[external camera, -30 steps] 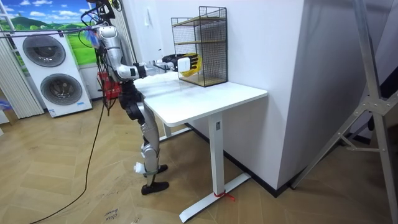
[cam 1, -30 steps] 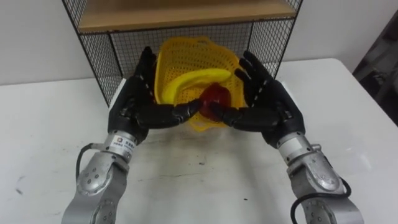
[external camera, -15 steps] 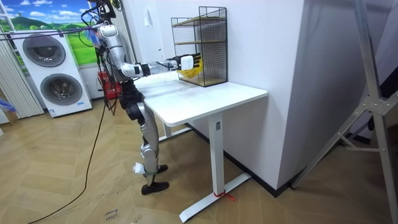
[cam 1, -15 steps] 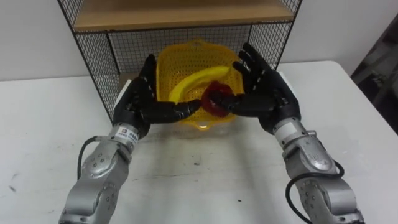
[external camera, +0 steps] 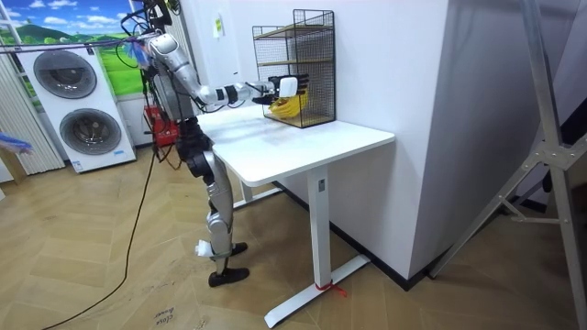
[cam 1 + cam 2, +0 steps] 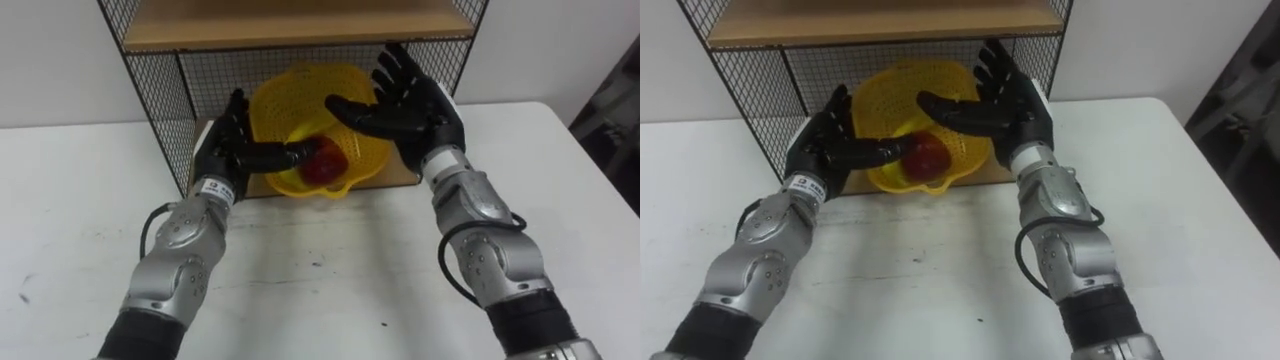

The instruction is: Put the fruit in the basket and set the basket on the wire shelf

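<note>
Confirm that the basket (image 6: 272,108), red fruit (image 6: 320,163) inside, lies in the lower bay of the wire shelf (image 6: 160,100) between the 2 hands: left hand (image 6: 225,150) straight-fingered against its left wall, right hand (image 6: 410,100) spread, released, above its right rim.

A white bench (image 5: 303,147) on a white leg with a flat foot stands on a herringbone wood floor (image 5: 119,275). A plain white wall (image 5: 385,73) rises behind the bench's far edge. At the room view's left, two white washers (image 5: 90,128) stand under a bright landscape picture (image 5: 55,23), with pale vertical blinds (image 5: 23,128) beside them. A grey metal frame (image 5: 558,151) stands at the room view's right. The light is even and bright.
</note>
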Motion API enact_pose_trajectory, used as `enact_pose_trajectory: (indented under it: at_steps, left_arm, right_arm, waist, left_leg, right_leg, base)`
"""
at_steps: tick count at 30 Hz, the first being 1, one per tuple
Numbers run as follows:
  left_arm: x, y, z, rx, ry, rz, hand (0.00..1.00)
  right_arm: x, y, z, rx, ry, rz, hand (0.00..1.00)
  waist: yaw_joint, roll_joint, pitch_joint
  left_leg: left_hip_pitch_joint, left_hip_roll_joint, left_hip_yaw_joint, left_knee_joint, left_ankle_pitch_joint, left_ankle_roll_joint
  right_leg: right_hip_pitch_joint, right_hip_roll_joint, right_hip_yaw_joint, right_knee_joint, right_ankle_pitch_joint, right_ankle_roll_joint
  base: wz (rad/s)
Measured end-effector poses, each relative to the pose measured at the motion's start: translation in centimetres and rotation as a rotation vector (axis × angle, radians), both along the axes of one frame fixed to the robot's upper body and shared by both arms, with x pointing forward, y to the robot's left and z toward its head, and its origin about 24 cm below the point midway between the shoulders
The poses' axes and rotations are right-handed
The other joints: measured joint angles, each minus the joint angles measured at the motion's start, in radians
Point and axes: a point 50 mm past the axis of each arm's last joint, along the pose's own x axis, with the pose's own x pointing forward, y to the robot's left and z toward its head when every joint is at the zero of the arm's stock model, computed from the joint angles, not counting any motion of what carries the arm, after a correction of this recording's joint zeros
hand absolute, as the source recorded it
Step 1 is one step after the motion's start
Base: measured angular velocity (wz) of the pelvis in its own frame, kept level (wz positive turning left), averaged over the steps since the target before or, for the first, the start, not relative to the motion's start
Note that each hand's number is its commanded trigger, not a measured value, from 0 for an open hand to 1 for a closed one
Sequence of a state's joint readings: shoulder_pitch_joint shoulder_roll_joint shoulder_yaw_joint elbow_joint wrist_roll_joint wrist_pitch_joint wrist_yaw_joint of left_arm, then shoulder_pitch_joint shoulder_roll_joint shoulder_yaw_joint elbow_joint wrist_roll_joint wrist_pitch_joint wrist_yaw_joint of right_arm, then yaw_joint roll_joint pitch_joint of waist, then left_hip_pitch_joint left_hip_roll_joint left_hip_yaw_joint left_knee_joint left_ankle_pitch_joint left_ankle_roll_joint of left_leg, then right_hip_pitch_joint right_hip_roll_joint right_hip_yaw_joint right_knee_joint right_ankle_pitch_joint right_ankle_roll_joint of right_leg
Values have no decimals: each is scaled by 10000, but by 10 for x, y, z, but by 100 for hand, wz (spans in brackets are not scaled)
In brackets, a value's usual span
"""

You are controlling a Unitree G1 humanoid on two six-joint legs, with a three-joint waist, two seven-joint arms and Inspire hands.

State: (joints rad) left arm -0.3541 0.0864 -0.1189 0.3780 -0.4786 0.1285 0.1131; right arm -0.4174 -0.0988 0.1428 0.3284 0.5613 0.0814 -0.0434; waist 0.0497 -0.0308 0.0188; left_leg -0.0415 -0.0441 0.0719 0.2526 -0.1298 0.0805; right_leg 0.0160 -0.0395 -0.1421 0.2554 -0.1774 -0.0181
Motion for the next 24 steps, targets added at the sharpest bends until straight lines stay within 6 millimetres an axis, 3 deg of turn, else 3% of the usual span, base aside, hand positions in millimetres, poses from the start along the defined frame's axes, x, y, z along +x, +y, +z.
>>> enact_pose_trajectory:
  at_steps: [7, 24]
  left_arm:
    - [10, -1, 7, 51, 285, 243, 0]
    - [8, 2, -6, 648, 1054, 421, 0]
  right_arm:
    - [6, 5, 0, -53, 488, -180, 0]
    - [3, 9, -26, -233, 1669, -120, 0]
  waist:
    - [117, 1, -3]
    - [46, 54, 5]
  left_leg:
    - [-5, 7, -78, 2, 8, -11]
    - [90, -33, -387, 58, 16, -39]
  right_leg:
    - [60, 35, -44, -156, 77, -4]
    - [411, 65, -336, -185, 87, -14]
  base:
    - [1]
    - [5]
